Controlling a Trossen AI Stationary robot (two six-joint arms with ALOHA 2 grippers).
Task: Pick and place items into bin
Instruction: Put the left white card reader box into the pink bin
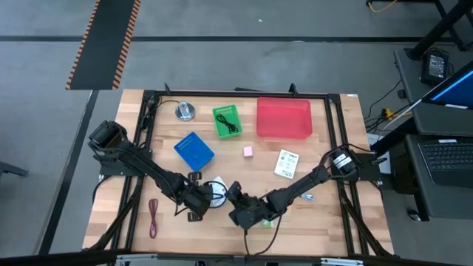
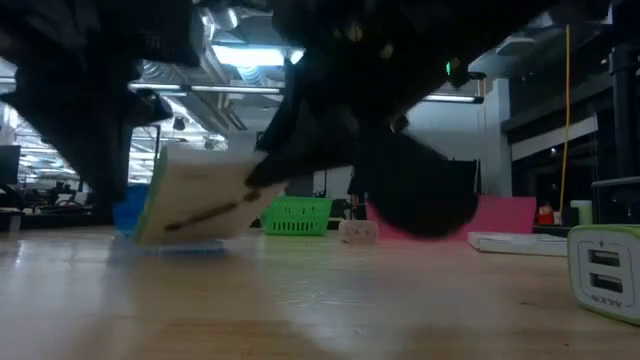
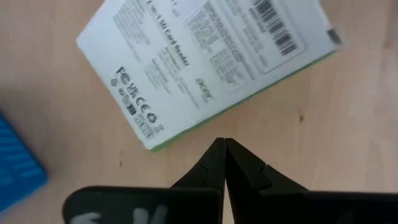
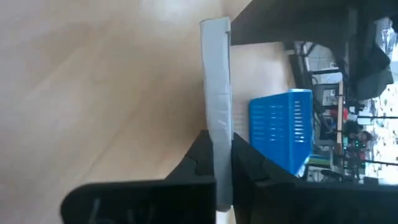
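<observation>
A white green-edged packet (image 1: 215,191) sits between my two grippers near the table's near edge. My right gripper (image 4: 216,142) is shut on it, and the low view shows it tilted (image 2: 200,200). My left gripper (image 3: 224,148) is shut and hovers just beside the packet's printed face (image 3: 205,68), touching nothing. A second white packet (image 1: 287,164), a pink cube (image 1: 248,151), a dark red cord (image 1: 153,217) and a small blue-silver piece (image 1: 307,196) lie flat on the table. A black cable (image 1: 230,123) lies in the green bin. My right gripper pinches the packet's edge (image 4: 216,118) between its two fingers, and its wrist view shows the packet edge-on. In the low view the held end (image 2: 255,185) is raised and the packet slopes down to its far end (image 2: 150,230). Whether that end rests on the table I cannot tell.
A red bin (image 1: 284,118), a green bin (image 1: 222,111) and a blue basket (image 1: 194,151) stand across the table's middle and far side. A round silver object (image 1: 185,111) lies near the far left. A white-green USB block (image 2: 605,272) stands close to the low camera.
</observation>
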